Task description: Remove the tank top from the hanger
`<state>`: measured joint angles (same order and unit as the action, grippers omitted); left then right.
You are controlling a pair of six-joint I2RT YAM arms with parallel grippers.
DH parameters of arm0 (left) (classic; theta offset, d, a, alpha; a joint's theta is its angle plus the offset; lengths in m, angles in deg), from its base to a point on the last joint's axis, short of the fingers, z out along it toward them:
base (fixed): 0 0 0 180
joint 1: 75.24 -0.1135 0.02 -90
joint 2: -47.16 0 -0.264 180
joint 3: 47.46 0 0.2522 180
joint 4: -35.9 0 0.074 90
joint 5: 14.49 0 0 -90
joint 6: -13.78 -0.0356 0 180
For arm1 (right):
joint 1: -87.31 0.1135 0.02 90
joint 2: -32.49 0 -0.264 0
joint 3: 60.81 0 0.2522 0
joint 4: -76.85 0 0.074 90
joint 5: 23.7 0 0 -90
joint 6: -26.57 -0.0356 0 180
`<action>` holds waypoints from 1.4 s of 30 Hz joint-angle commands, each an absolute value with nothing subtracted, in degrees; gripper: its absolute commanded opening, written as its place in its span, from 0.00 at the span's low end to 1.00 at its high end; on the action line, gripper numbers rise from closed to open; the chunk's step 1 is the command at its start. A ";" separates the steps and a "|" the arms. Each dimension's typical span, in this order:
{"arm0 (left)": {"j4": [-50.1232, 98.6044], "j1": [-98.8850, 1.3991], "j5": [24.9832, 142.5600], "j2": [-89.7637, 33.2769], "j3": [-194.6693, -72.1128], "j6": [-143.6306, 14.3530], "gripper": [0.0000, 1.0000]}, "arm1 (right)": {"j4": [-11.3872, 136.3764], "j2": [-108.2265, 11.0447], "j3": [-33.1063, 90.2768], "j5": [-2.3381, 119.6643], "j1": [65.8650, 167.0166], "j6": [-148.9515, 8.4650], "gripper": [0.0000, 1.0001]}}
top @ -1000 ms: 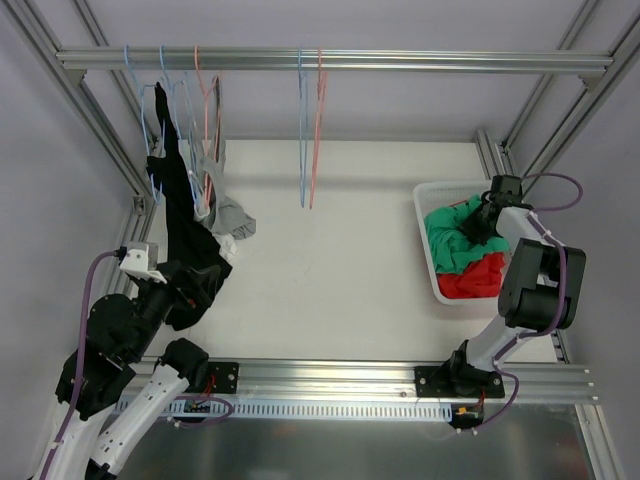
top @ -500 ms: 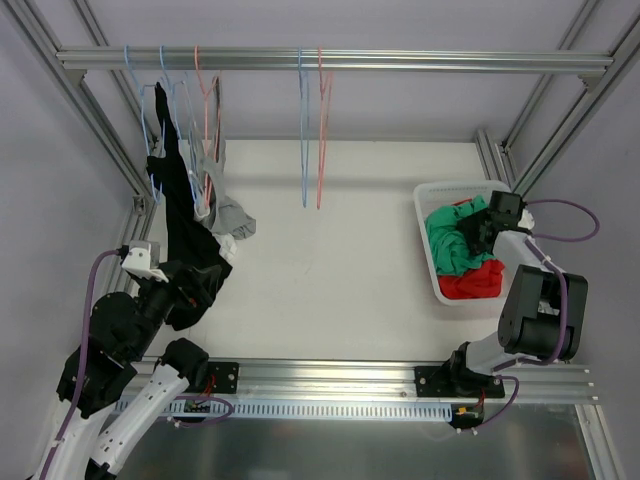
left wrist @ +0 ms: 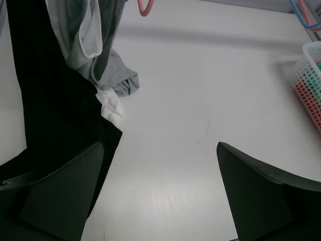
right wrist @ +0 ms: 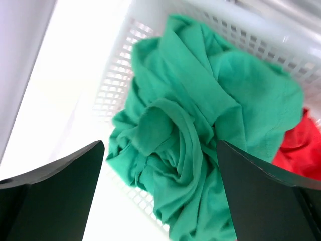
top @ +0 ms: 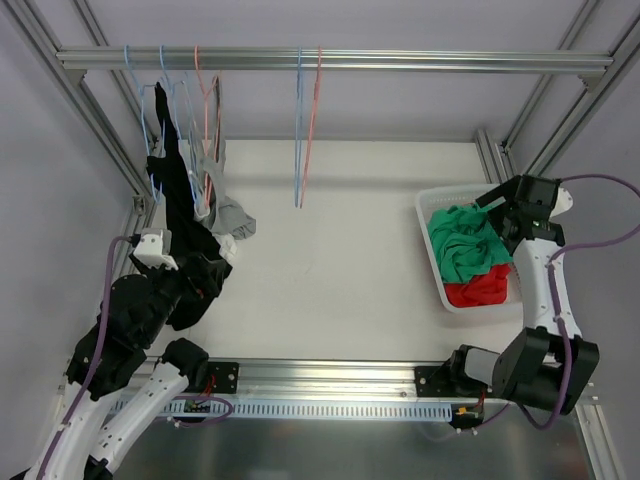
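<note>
A black tank top [top: 175,200] [left wrist: 45,90] hangs on a blue hanger [top: 150,110] at the far left of the rail, its hem on the table. A grey tank top [top: 225,210] [left wrist: 108,70] and a white one [left wrist: 110,105] droop from the hangers beside it. My left gripper [top: 205,278] [left wrist: 159,145] is open well above the table, its left finger against the black hem. My right gripper [top: 497,212] [right wrist: 160,143] is open above a crumpled green tank top [top: 465,245] [right wrist: 200,100] lying in the white basket [top: 430,200] [right wrist: 241,25].
A red garment [top: 480,290] [right wrist: 301,145] lies under the green one in the basket. Two bare hangers, blue [top: 299,130] and pink [top: 314,120], hang mid-rail. The aluminium frame posts [top: 545,140] stand close behind the basket and along the left side.
My right gripper has opened and drawn up and back to the right, leaving the green tank top in the basket. The bare hangers swing slightly. The left arm shifted a little.
</note>
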<state>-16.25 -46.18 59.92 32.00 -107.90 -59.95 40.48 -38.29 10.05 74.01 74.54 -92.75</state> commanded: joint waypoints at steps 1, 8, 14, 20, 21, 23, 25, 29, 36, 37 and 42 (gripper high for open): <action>-14.60 -47.56 58.55 28.37 -109.91 -58.38 0.99 | 34.10 -34.31 16.57 75.80 73.96 -84.12 0.99; -15.83 -47.73 57.67 22.39 -112.19 -58.90 0.99 | 27.69 -22.02 20.00 55.50 74.92 -61.43 0.99; -15.92 -52.89 60.12 18.33 -113.60 -59.17 0.99 | 19.07 -5.32 19.13 55.50 81.69 -55.88 1.00; -16.27 -54.68 60.75 22.98 -112.29 -60.13 0.99 | 9.49 4.09 16.41 53.73 85.54 -52.71 0.99; -16.45 -54.68 60.74 24.04 -111.76 -60.48 0.99 | 8.43 4.71 16.32 55.30 86.51 -52.62 1.00; -16.97 -54.76 60.74 26.50 -111.41 -60.92 0.99 | 5.70 6.03 15.97 56.36 88.71 -52.18 0.99; -17.06 -54.68 60.74 28.78 -110.45 -61.19 0.99 | 4.82 6.91 15.62 59.18 89.94 -52.27 0.99; -17.06 -54.68 60.74 30.29 -107.99 -61.28 0.99 | 5.17 8.93 14.39 63.13 91.27 -51.83 0.99; -16.89 -54.76 61.01 29.06 -107.89 -60.93 0.99 | 6.05 7.71 15.53 65.95 92.76 -50.60 0.99; -16.89 -54.68 61.01 29.06 -107.80 -60.93 0.99 | 6.22 7.36 15.53 65.87 92.85 -50.34 1.00; -16.97 -54.68 60.83 29.85 -107.72 -60.84 0.99 | 6.75 5.86 15.18 63.94 92.85 -50.25 0.99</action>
<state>-17.76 -54.34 60.51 29.82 -108.05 -60.21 5.60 7.30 14.34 64.13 92.46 -51.44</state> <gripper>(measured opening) 0.986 0.993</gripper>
